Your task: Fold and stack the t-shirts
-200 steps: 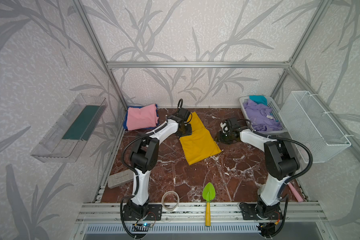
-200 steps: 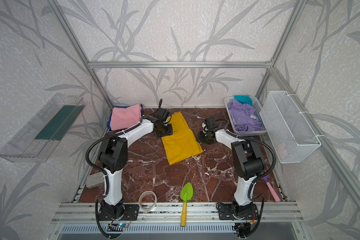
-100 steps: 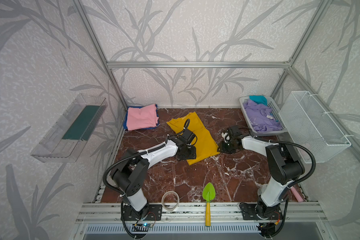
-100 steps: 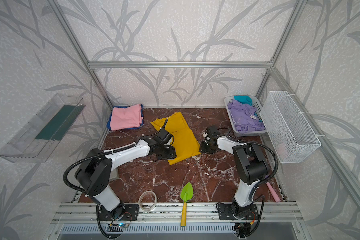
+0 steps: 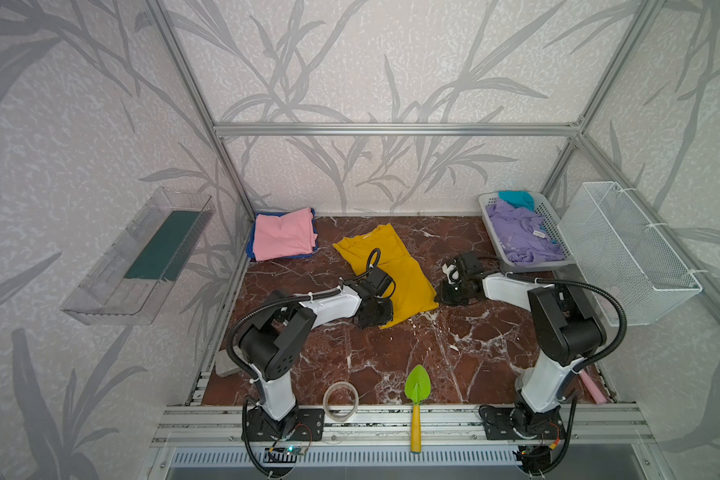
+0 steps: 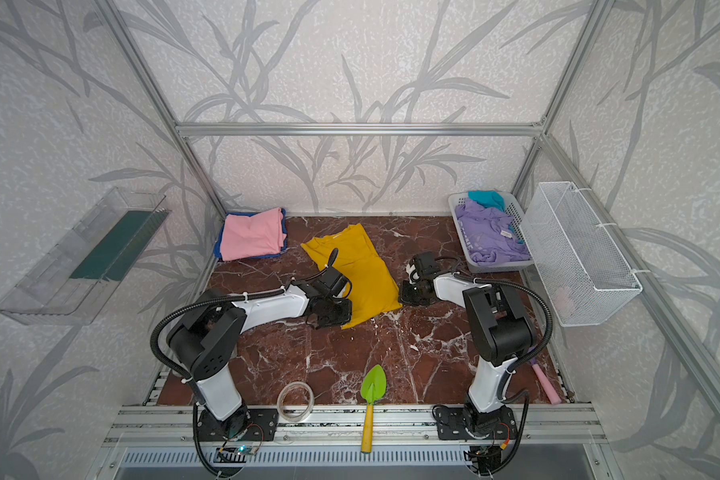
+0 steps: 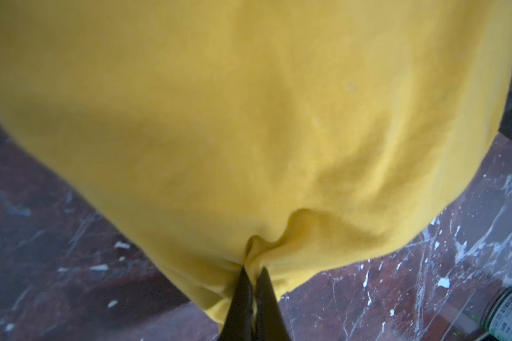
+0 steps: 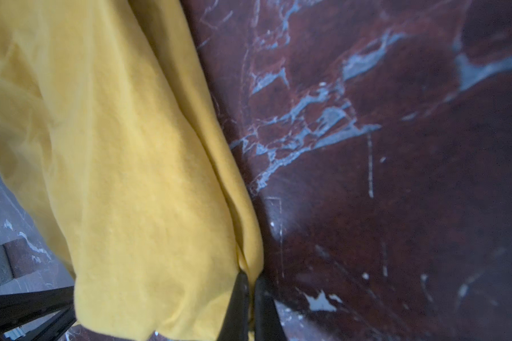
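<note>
The mustard-yellow cotton t-shirt (image 5: 385,266) lies as a long folded strip on the red-brown marbled tabletop (image 5: 391,353), in the open stretch beside the white perforated plastic laundry basket (image 5: 528,266), with its near end held at both corners. We see the left gripper (image 7: 252,271) with its fingers pressed together on a bunched tuck of the hem. The right gripper (image 8: 249,276) likewise pinches the shirt's folded side edge, at the corner nearer the basket. A crumpled lavender t-shirt (image 5: 520,232) and a teal t-shirt (image 5: 516,198) wait inside the basket. Well away from the basket, across the yellow shirt, a folded pink t-shirt (image 5: 281,232) sits on a folded blue t-shirt (image 5: 250,251). We judge the next step to be carrying the held end over to halve the strip. Both pinches look shallow, so cloth may slide out under tension. Or only the upper layers may come up, and the fold would open. If one arm leads, the edge would land skewed, and a low swing could drag the whole shirt across the marble.
</note>
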`<state>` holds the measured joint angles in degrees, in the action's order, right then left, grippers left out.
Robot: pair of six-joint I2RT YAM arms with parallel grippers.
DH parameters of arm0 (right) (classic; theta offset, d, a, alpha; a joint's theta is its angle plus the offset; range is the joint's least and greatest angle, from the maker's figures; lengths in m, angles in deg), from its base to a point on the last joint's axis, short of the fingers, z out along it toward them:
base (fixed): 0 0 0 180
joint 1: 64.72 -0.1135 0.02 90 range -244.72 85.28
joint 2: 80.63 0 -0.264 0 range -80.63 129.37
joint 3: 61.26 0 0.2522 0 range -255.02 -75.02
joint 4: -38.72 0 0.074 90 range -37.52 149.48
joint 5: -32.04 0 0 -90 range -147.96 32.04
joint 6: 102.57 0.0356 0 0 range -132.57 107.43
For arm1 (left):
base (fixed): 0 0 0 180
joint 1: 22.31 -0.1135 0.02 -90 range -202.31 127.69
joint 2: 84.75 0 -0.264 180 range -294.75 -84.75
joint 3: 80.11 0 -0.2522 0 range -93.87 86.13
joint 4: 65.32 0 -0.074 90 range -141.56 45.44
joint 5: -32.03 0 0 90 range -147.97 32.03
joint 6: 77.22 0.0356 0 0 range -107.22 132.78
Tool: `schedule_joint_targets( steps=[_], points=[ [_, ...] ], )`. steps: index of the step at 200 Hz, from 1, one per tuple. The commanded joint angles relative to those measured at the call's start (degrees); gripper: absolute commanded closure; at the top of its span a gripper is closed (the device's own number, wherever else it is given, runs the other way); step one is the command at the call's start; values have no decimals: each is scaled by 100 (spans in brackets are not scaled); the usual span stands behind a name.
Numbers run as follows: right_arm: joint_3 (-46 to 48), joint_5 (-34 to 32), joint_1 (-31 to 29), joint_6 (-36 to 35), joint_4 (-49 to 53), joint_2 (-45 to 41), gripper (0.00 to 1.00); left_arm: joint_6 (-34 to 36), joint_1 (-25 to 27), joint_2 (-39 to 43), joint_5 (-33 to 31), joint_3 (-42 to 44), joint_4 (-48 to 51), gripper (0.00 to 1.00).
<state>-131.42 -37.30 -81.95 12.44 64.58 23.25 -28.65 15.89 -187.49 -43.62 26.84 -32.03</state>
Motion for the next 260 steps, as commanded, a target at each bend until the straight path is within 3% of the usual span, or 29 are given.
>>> schedule_joint_targets(
  steps=[1,33,99,120,133,143,166,181,221,260],
  points=[
    [231,-105,139,91,151,-93,100,-41,-8,-51,-38,246,44,100],
    [461,-45,431,169,151,-335,100,54,-140,183,-175,624,201,100],
    [1368,36,29,399,223,-1204,100,109,-147,348,-229,1050,373,100],
    [1784,-112,-470,664,215,-1559,100,61,-138,673,-233,1139,517,66],
    [2028,-188,-736,870,192,-1768,100,31,-129,942,-262,1193,677,57],
    [2212,-237,-849,1011,176,-1949,92,21,-129,1165,-288,1233,812,54],
    [2529,-441,-883,1116,323,-2453,61,-10,-128,1599,-346,1360,1045,49],
    [2607,-657,-885,1114,508,-2843,50,-23,-128,1741,-380,1456,1112,47],
    [2755,-648,-951,1557,417,-3468,41,-85,-128,1668,-345,1695,913,46],
    [2681,-435,-1199,1699,-224,-2961,40,-115,-129,1296,-178,1583,558,46]
  ],
)
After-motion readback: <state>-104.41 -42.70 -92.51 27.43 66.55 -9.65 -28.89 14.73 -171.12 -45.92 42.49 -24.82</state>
